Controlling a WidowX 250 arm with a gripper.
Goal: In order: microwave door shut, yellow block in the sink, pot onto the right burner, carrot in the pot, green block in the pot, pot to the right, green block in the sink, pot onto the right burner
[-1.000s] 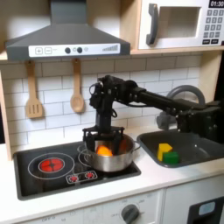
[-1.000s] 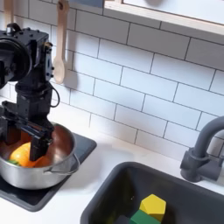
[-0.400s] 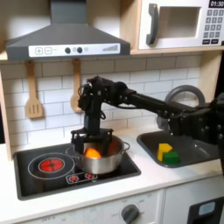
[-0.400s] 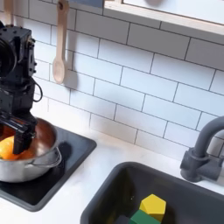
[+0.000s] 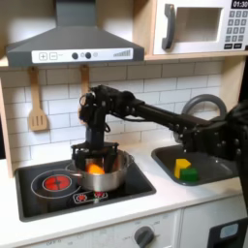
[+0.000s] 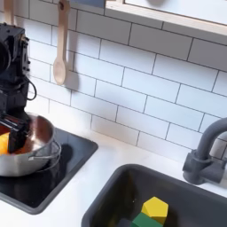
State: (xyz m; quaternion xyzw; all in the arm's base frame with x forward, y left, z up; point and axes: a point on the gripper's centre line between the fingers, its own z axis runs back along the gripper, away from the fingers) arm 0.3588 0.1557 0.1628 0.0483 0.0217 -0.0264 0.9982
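The steel pot (image 5: 98, 174) (image 6: 25, 156) stands on the black stove (image 5: 136, 184), right of its middle in the first exterior view. Inside it lies the orange carrot (image 5: 95, 169) (image 6: 4, 144). My gripper (image 5: 95, 158) (image 6: 16, 135) reaches down into the pot at its rim and is open. In the dark sink (image 5: 218, 161) (image 6: 111, 191), the yellow block (image 5: 181, 166) (image 6: 155, 209) rests next to the green block (image 5: 191, 175) (image 6: 142, 220). The microwave door (image 5: 194, 27) is shut.
A red burner ring (image 5: 56, 180) lies at the first exterior view's left of the pot. Two wooden utensils (image 5: 37, 102) hang on the tiled wall, under the range hood (image 5: 73, 44). The arched faucet (image 6: 206, 151) stands behind the sink.
My gripper and the pot, with the carrot inside, have slid to the left in both exterior views. The blocks in the sink have not moved.
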